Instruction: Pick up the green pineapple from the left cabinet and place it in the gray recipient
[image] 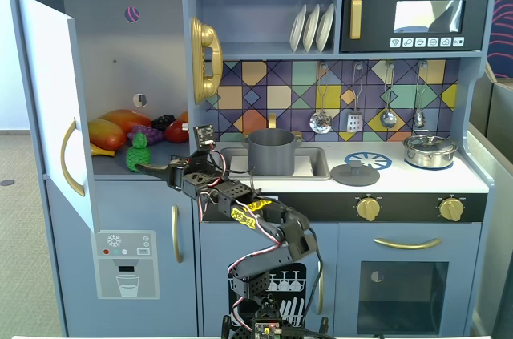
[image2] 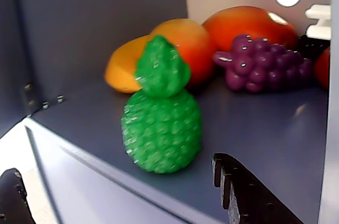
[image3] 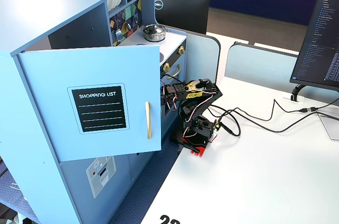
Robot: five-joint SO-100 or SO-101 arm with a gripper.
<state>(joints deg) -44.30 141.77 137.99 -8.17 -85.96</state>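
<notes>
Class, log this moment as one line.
phase: approach | claw: open, short of bumpy green toy pineapple | pineapple: upright on cabinet shelf

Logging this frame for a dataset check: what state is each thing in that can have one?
Cabinet door: open.
Pineapple: upright on the shelf, ungripped.
Gripper: open, at the shelf edge by the pineapple.
Gray pot: lidless, in the sink.
Silver pot: lidded.
Microwave: shut.
</notes>
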